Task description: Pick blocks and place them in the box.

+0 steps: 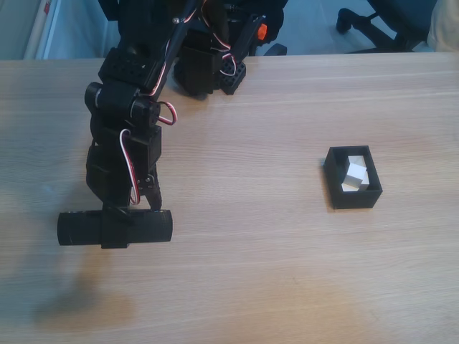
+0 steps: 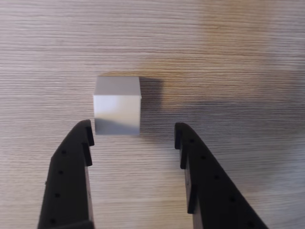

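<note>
In the wrist view a white block [image 2: 117,105] rests on the wooden table, just beyond my fingertips and slightly left of the gap's centre. My gripper [image 2: 132,128] is open, its black fingers [image 2: 66,176] either side of the block's near edge and not touching it. In the fixed view my arm [image 1: 125,143] reaches down over the table's left side and covers that block. The black box [image 1: 354,198] stands at the right, with white blocks [image 1: 356,174] lying inside it.
The arm's base [image 1: 211,68] sits at the table's far edge. A black cylinder [image 1: 115,228] on the wrist hangs over the table at the left. Bare wood table [image 1: 251,236] stretches between arm and box. Chair legs [image 1: 366,21] show beyond the far edge.
</note>
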You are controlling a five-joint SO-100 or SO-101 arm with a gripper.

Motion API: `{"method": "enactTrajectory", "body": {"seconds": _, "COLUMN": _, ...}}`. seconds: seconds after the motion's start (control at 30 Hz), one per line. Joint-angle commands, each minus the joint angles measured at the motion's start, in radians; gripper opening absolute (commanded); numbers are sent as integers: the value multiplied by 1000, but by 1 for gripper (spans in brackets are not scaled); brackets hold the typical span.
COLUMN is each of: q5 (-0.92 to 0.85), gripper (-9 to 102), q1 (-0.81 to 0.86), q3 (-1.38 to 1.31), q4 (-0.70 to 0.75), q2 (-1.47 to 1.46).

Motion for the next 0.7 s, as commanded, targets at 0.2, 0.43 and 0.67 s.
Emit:
{"method": "enactTrajectory", "body": {"seconds": 0.2, "q5": 52, "gripper": 18, "q1": -48, "q3": -35, "q4": -67, "q2": -11}}
{"method": "enactTrajectory", "body": {"seconds": 0.43, "q5": 78, "gripper": 16, "q1": -63, "q3": -34, "q4": -91, "q2": -41}}
{"method": "enactTrajectory", "body": {"seconds": 0.67, "q5": 75, "gripper": 17, "q1": -41, "q3": -32, "q4": -100, "q2": -66}}
